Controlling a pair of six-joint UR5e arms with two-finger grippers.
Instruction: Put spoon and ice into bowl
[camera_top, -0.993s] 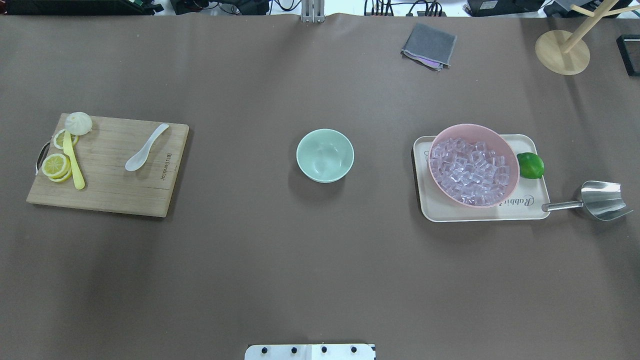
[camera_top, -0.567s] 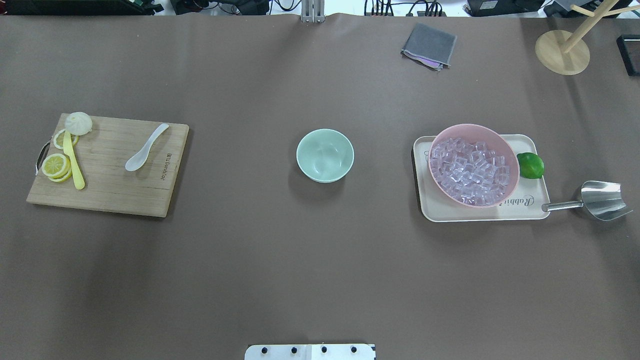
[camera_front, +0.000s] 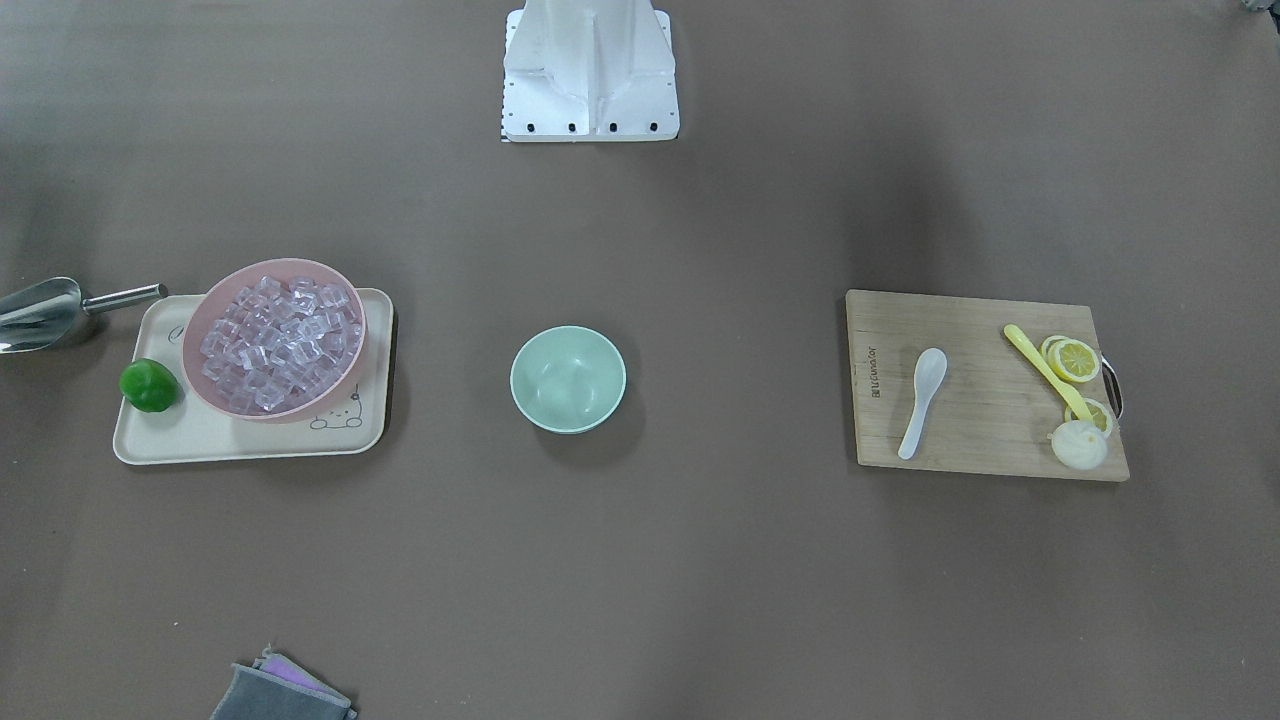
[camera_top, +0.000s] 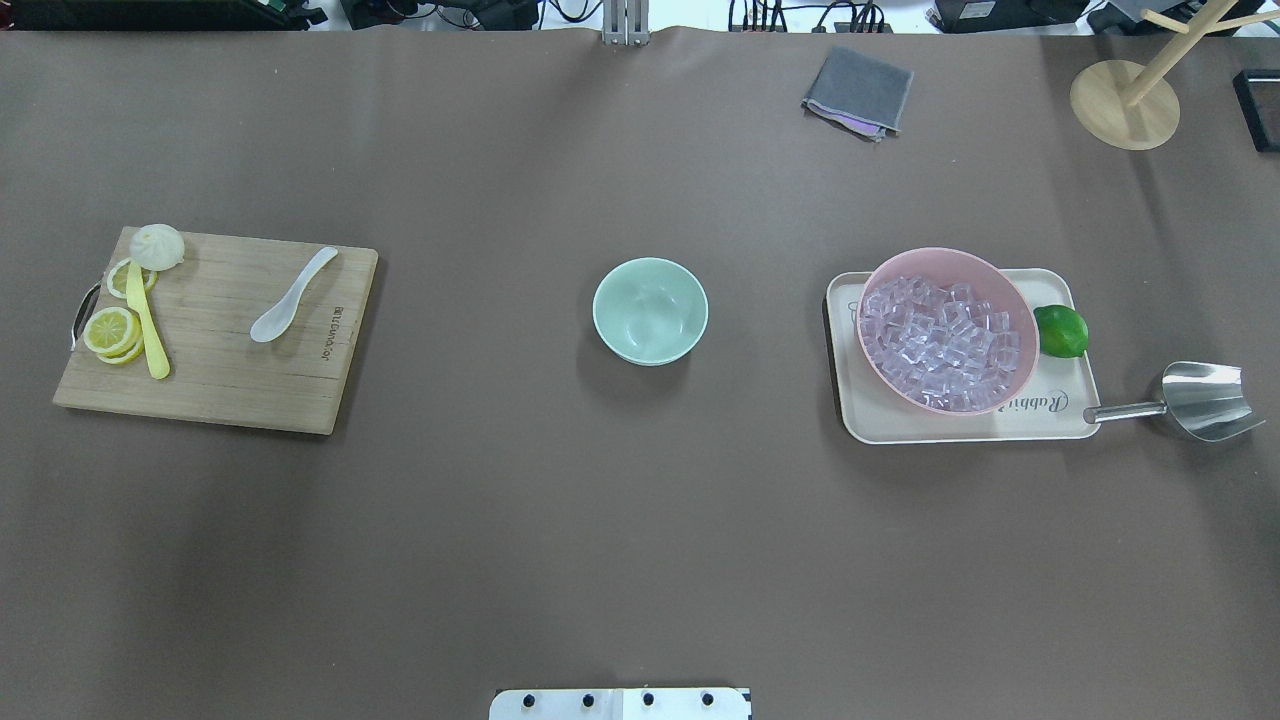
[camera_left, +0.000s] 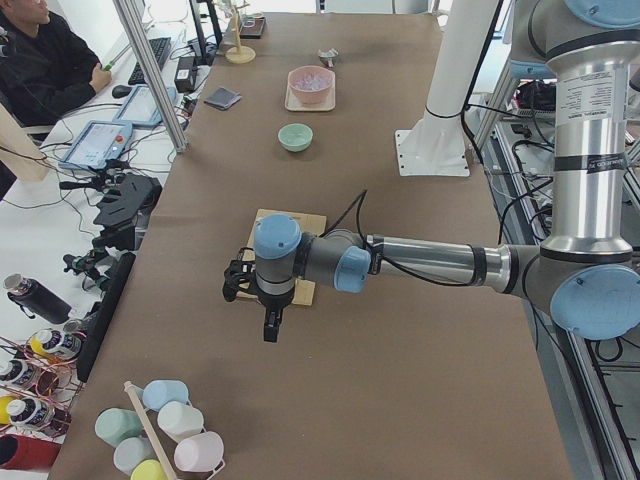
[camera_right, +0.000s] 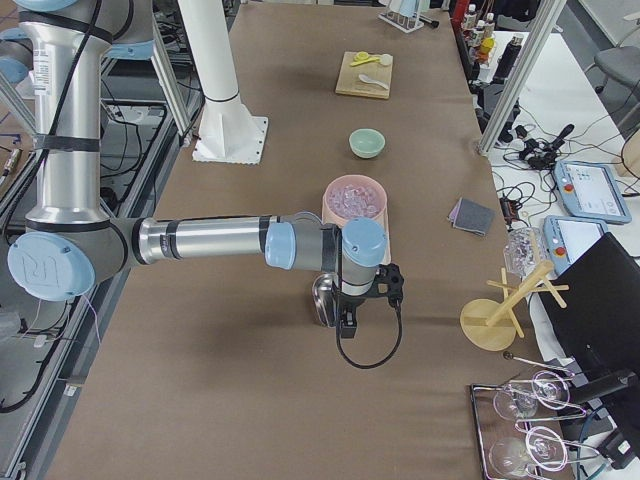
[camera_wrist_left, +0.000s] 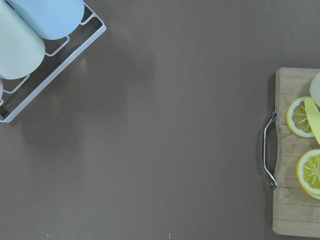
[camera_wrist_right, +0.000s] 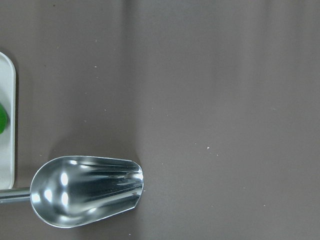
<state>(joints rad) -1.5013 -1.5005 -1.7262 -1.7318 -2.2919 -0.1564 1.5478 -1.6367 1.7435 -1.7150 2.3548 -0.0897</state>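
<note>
The spoon (camera_top: 290, 297) lies flat on the wooden cutting board (camera_top: 230, 385) on the robot's left side of the table, scoop toward the robot and handle angled away. The board carries a small printed mark along its edge nearest the bowl; it looks like a brand name, but it is too fine to read with any certainty. Also on the board are a slim yellow utensil (camera_top: 147, 325), lemon slices (camera_top: 108, 331) and a pale round bun-like piece (camera_top: 157, 246).

The mint-green bowl (camera_top: 650, 310) stands upright at the table's middle, well apart from the board, with nothing in it.

The ice (camera_top: 940, 335) is heaped in a pink bowl (camera_top: 945, 253) on a cream tray (camera_top: 870, 420), which bears the script "Rabbi…" with the rest covered, and a small cartoon drawing (camera_front: 335, 415). A lime (camera_top: 1061, 331) sits on the tray just beside the pink bowl. A metal scoop (camera_top: 1205, 400) lies beyond the tray, its handle at the tray's corner.

The left gripper (camera_left: 270, 325) hangs over the table off the board's handled end; the right gripper (camera_right: 345, 322) hangs above the scoop. Both appear only in the side views, so I cannot tell how their jaws stand.
</note>
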